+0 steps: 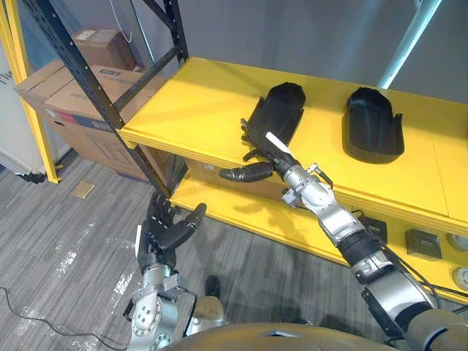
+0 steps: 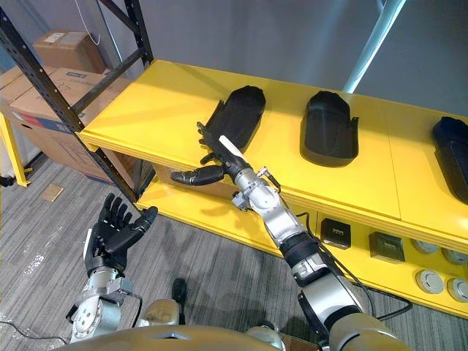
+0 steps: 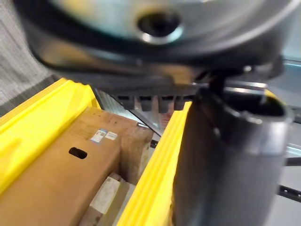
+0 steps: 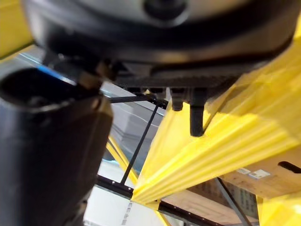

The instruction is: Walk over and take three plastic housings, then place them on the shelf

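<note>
Three black plastic housings lie in a row on the yellow shelf (image 1: pixel 197 102): the left one (image 2: pixel 238 117), the middle one (image 2: pixel 329 130) and the right one (image 2: pixel 452 155) at the view's edge. My right hand (image 1: pixel 262 146) is at the shelf's front edge, at the near end of the left housing (image 1: pixel 278 110). Its fingers lie straight on the shelf top against that housing, and its thumb (image 1: pixel 245 173) sticks out below the edge. It is open. My left hand (image 1: pixel 164 228) hangs low over the floor, open with spread fingers and holding nothing.
A black shelf upright (image 1: pixel 110 95) and brace stand at the shelf's left end, with cardboard boxes (image 1: pixel 80 99) behind them. The lower yellow shelf (image 2: pixel 219 212) carries small dark parts (image 2: pixel 336 232) and round pieces (image 2: pixel 431 281). Grey carpet (image 1: pixel 66 256) lies below.
</note>
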### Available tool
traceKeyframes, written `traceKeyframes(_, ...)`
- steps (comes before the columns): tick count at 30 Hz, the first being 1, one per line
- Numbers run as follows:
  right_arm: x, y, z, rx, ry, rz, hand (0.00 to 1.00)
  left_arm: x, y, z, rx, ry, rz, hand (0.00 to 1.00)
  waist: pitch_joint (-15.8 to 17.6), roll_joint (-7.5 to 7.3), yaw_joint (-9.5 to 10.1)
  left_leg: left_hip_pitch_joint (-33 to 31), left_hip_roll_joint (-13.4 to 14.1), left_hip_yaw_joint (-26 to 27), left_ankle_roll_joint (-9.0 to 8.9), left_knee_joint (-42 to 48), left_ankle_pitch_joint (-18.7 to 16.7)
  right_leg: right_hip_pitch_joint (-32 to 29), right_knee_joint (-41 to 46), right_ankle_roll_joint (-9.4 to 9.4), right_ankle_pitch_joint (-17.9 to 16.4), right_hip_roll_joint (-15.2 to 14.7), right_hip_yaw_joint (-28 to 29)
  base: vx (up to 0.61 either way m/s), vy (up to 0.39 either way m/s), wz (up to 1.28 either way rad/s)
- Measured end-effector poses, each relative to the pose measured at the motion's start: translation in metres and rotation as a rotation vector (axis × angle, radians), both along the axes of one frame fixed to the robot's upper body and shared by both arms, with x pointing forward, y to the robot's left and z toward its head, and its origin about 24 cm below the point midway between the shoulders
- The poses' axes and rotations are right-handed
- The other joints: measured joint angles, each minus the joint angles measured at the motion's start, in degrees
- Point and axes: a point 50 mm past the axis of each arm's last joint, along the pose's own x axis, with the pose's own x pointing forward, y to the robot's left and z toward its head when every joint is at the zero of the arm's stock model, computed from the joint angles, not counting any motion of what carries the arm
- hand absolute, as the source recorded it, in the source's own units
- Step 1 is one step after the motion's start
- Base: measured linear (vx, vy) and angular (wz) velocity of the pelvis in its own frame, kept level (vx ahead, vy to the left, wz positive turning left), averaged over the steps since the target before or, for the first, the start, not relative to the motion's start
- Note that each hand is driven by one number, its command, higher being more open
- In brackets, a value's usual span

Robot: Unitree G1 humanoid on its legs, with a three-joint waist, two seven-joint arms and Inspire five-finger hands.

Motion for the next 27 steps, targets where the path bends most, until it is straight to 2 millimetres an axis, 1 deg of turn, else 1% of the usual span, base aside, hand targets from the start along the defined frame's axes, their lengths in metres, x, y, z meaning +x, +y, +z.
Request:
traceKeyframes(9, 0.003, -0.005, -0.009, -0.015, 0.044, -0.046, 1.0, 0.0, -0.003, 0.0, -0.014, 0.001, 0.001, 1.0, 0.0, 0.09, -0.06, 0.0, 0.0, 0.0, -0.01, 0.0, 0.0, -0.1, 0.0, 0.0, 0.0, 0.0, 0.0, 0.0, 0.0, 0.0)
traceKeyframes(15, 0.006, -0.003, -0.004, -0.017, 0.031, -0.037, 1.0, 0.0, -0.004, 0.0, -0.018, 0.0, 0.002, 1.0, 0.0, 0.38, -0.09, 0.0, 0.0, 0.0, -0.03, 0.0, 0.0, -0.1, 0.0, -0.01, 0.0, 0.0, 0.0, 0.0, 0.0, 0.0)
traceKeyframes(18, 0.006, -0.002, -0.003, -0.022, 0.038, -0.016, 1.0, 0.0, -0.004, 0.0, -0.018, 0.0, 0.002, 1.0, -0.1, 0.48, -0.06, 0.0, 0.0, 0.0, -0.06, 0.0, 0.0, -0.1, 0.0, -0.01, 0.0, 0.0, 0.0, 0.0, 0.0, 0.0)
traceKeyframes(22, 0.002, 0.007, -0.006, 0.016, 0.087, 0.092, 1.0, 0.0, -0.004, 0.0, -0.018, -0.001, 0.001, 1.0, -0.1, 0.48, -0.18, 0.0, 0.0, 0.1, -0.13, 0.0, -0.1, -0.1, 0.0, -0.02, 0.0, 0.0, 0.0, 0.0, 0.0, 0.0)
traceKeyframes(23, 0.001, 0.009, -0.005, 0.032, 0.09, 0.107, 1.0, 0.0, -0.004, 0.0, -0.018, -0.001, 0.001, 1.0, -0.1, 0.48, -0.18, 0.1, 0.0, 0.1, -0.13, 0.0, -0.1, -0.1, 0.0, 0.0, 0.0, 0.0, 0.0, 0.0, 0.0, 0.0)
traceKeyframes(26, -0.001, 0.015, 0.005, 0.118, 0.071, 0.16, 1.0, 0.001, -0.004, 0.0, -0.018, -0.002, 0.002, 1.0, -0.1, 0.48, -0.1, 0.1, 0.0, 0.1, -0.13, 0.0, -0.1, 0.1, -0.1, 0.06, 0.0, 0.0, 0.0, 0.0, 0.0, 0.0)
traceKeyframes(27, -0.003, 0.018, 0.014, 0.168, 0.047, 0.189, 1.0, 0.001, -0.003, 0.0, -0.017, -0.002, 0.003, 1.0, -0.1, 0.48, -0.12, 0.2, 0.0, 0.1, -0.14, 0.1, -0.1, 0.1, -0.1, 0.1, 0.1, 0.0, 0.0, 0.0, 0.0, 0.0)
